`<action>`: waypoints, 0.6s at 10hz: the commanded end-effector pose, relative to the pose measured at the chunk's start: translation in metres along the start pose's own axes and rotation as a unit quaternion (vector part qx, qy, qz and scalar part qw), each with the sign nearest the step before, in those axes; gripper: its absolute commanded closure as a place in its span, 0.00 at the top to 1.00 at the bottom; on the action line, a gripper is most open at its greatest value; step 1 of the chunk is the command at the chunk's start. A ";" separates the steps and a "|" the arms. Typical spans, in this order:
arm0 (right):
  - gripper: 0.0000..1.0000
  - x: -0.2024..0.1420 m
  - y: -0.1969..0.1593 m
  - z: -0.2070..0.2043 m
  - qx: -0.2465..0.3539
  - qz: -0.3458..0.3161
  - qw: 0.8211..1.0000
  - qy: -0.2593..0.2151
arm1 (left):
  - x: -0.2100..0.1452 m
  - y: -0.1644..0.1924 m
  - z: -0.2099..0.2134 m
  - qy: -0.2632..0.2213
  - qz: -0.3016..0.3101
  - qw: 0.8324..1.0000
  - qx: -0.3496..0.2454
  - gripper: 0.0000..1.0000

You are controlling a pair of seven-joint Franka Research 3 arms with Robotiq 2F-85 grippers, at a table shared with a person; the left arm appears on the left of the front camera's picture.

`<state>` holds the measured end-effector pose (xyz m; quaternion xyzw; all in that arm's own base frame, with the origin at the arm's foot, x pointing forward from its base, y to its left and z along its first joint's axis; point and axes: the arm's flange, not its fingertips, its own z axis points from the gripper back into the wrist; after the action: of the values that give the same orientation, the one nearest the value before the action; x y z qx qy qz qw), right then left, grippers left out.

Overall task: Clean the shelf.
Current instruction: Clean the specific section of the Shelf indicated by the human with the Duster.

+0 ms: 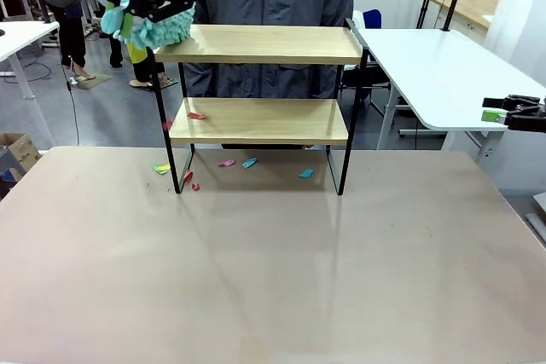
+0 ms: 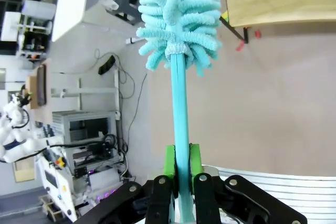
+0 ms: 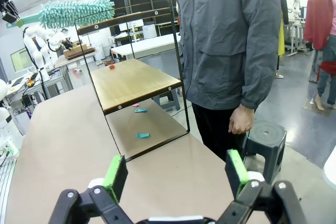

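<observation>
Now, left gripper point(image 2: 181, 162) clamped on fluffy teal duster point(image 2: 178, 14), wooden black-framed shelf point(image 1: 256, 44), right gripper point(image 3: 176, 174) apart.

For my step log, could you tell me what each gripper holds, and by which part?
The left gripper grips the teal duster by its handle, below the head; the right gripper is open, holding nothing.

The front view faces the shelf point(image 1: 258, 44) across the counter point(image 1: 256, 279); both wrist views catch it from opposite ends.
</observation>
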<state>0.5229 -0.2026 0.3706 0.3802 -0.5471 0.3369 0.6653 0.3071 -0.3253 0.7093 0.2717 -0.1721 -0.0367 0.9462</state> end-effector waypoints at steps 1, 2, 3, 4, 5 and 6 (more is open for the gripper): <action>1.00 0.004 0.001 -0.001 0.000 0.003 1.000 -0.001 | -0.001 0.007 -0.008 0.030 0.011 0.999 0.003 0.13; 1.00 0.004 0.001 -0.001 0.000 0.003 1.000 -0.001 | -0.001 0.007 -0.008 0.030 0.011 0.999 0.003 0.13; 1.00 0.004 0.001 -0.001 0.000 0.003 1.000 -0.001 | 0.001 0.000 -0.004 0.008 0.000 1.000 0.002 0.13; 1.00 0.004 0.001 -0.001 0.000 0.003 1.000 -0.001 | -0.003 0.008 0.006 -0.047 -0.018 0.997 -0.063 0.13; 1.00 0.004 0.001 -0.001 0.000 0.003 1.000 -0.001 | -0.009 0.016 0.010 -0.069 -0.028 0.992 -0.100 0.13; 1.00 0.004 0.001 -0.001 0.000 0.003 1.000 -0.001 | -0.015 0.026 0.011 -0.086 -0.042 0.986 -0.134 0.13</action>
<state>0.5229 -0.2025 0.3706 0.3802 -0.5471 0.3368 0.6653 0.2975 -0.3360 0.7349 0.1895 -0.2258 -0.0864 0.9517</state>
